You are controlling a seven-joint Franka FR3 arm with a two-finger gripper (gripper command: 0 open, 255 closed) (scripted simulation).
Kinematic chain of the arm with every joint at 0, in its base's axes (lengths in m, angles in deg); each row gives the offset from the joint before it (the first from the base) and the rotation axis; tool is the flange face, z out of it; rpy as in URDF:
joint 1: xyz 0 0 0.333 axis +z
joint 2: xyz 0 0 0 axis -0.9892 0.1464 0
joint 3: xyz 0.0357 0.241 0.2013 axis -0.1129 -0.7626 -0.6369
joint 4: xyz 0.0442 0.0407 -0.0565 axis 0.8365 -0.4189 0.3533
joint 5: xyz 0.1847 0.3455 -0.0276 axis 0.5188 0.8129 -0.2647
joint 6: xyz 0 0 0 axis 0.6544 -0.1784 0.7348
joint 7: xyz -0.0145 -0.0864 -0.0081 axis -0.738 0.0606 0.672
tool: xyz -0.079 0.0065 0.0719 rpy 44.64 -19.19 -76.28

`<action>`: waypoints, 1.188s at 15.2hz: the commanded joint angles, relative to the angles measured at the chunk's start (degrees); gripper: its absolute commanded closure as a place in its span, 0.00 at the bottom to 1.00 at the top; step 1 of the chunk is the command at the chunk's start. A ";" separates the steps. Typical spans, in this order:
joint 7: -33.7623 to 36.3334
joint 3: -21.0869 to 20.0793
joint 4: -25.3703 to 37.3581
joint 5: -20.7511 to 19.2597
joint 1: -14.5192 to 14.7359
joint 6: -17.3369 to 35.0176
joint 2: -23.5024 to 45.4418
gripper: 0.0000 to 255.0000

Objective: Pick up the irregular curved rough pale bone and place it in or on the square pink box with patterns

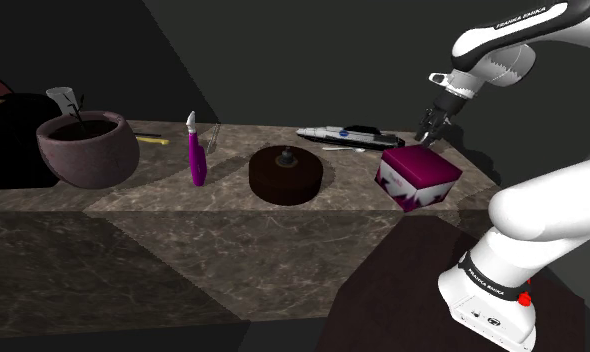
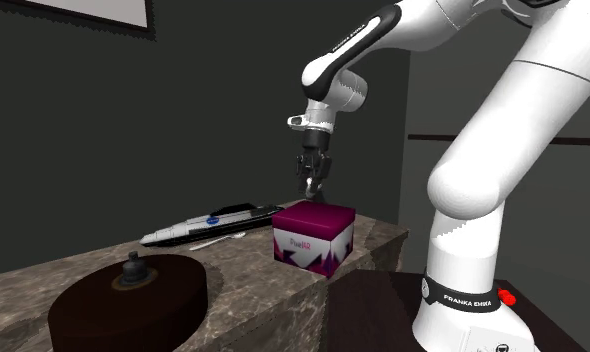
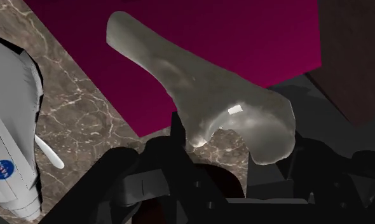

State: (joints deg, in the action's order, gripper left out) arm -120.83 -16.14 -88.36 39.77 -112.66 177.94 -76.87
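My black gripper [image 3: 234,139] is shut on a pale, rough, curved bone [image 3: 199,83], gripping its knobby end while the narrow end points away from the fingers. Beneath the bone lies the magenta top of the square box [image 3: 243,38]. In the shoulder view the gripper [image 1: 428,130] hangs just above the back corner of the box [image 1: 418,175], which has white patterned sides. The second exterior view puts the gripper [image 2: 313,185] a short way above the box [image 2: 313,235], near the counter's end.
A white space shuttle model [image 1: 348,135] lies on the marble counter [image 1: 183,215] behind the box. A dark round lidded dish [image 1: 285,173], a purple bottle-like thing [image 1: 196,150] and a large dark bowl [image 1: 88,148] stand further toward the shoulder view's left.
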 commanded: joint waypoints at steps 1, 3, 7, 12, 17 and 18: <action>-0.77 0.37 -0.95 0.01 -0.13 1.22 0.41 1.00; -1.31 0.52 -1.90 0.32 0.00 2.92 1.23 1.00; -2.49 0.84 -3.63 1.08 0.34 6.39 3.11 1.00; -4.47 1.36 -5.73 2.57 0.99 11.44 6.30 1.00; -4.48 1.35 -5.73 2.57 0.98 11.43 6.30 1.00; -4.48 1.35 -5.73 2.57 0.98 11.43 6.30 1.00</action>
State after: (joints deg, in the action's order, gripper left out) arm -125.29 -14.78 -94.01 42.31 -111.70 189.35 -70.65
